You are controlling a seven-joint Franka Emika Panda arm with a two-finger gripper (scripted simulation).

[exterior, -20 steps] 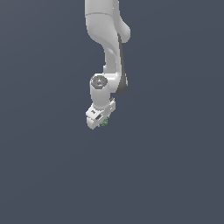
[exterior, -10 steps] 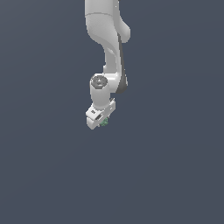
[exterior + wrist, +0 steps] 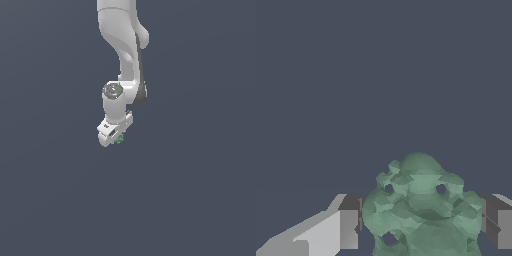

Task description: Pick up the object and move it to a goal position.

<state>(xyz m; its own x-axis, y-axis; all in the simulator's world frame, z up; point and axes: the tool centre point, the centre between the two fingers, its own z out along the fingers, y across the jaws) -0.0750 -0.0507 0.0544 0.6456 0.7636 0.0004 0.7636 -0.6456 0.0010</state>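
I am seeing the white arm (image 3: 122, 45) reaching down from the top centre of the exterior view, its tool (image 3: 114, 137) sitting just below mid-frame and pinching the lumpy green object (image 3: 422, 210) (image 3: 119, 139), which is filling the gap between both fingers (image 3: 350, 222).
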